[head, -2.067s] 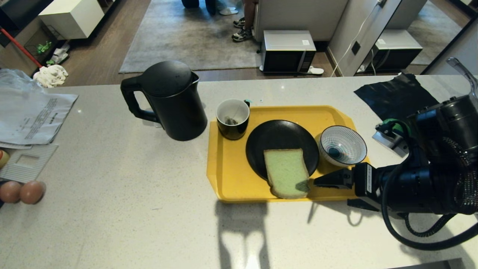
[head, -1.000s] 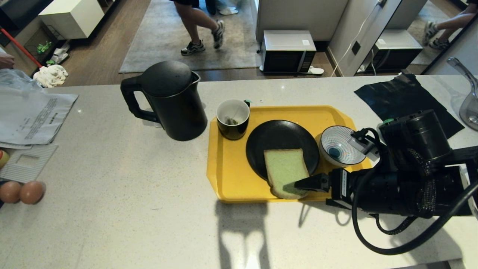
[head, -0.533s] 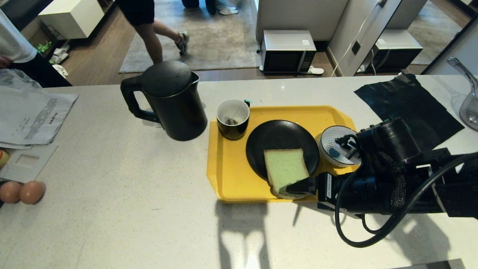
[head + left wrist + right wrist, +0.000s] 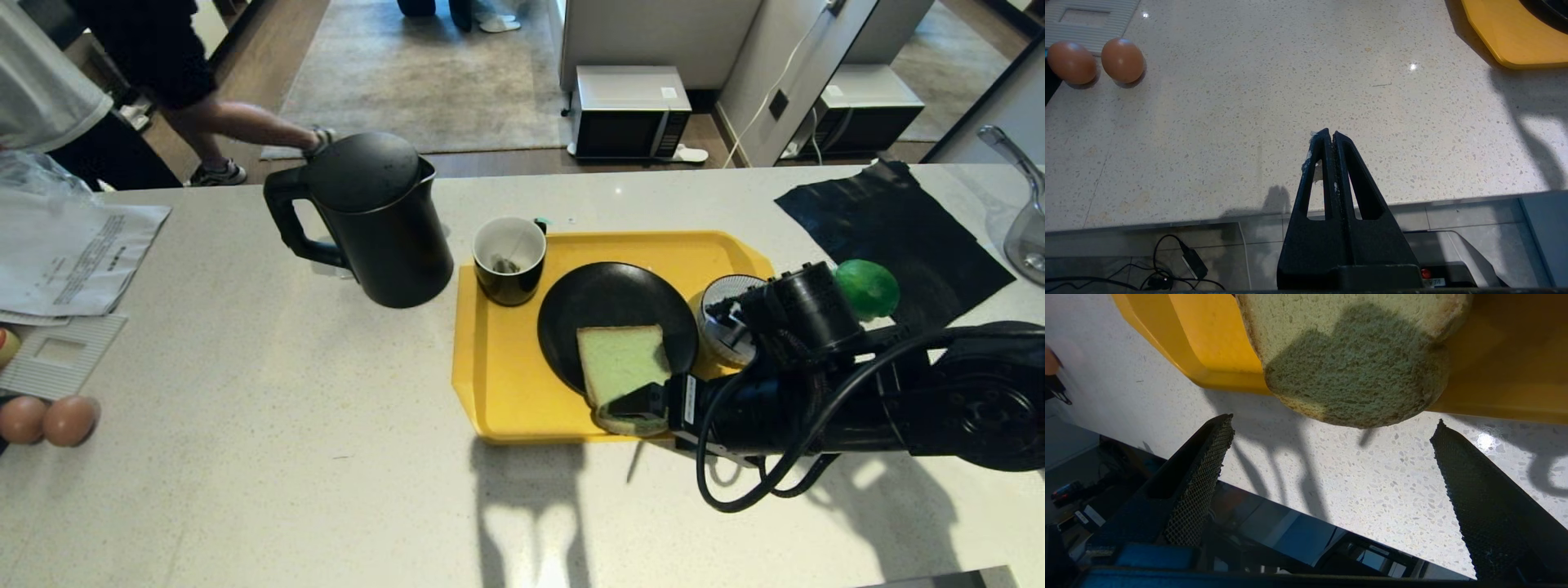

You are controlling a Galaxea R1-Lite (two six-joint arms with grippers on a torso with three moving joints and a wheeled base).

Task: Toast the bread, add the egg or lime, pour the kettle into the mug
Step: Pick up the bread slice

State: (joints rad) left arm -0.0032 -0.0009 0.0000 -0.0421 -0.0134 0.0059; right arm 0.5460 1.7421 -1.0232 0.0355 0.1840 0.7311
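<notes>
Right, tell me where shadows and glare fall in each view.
Head view: twin dark shadow bands cross the counter below the yellow tray. Right wrist view: a shadow darkens the bread ahead of the open right end effector. Left wrist view: small glare spots on the counter beyond the shut left end effector.

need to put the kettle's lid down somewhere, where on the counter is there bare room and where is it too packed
Widest bare patch: the counter between the two brown eggs and the yellow tray, in front of the kettle. A narrower strip runs behind the tray. Crowded: the tray, with mug, black plate, bread and the right pincer; papers fill the far left.
</notes>
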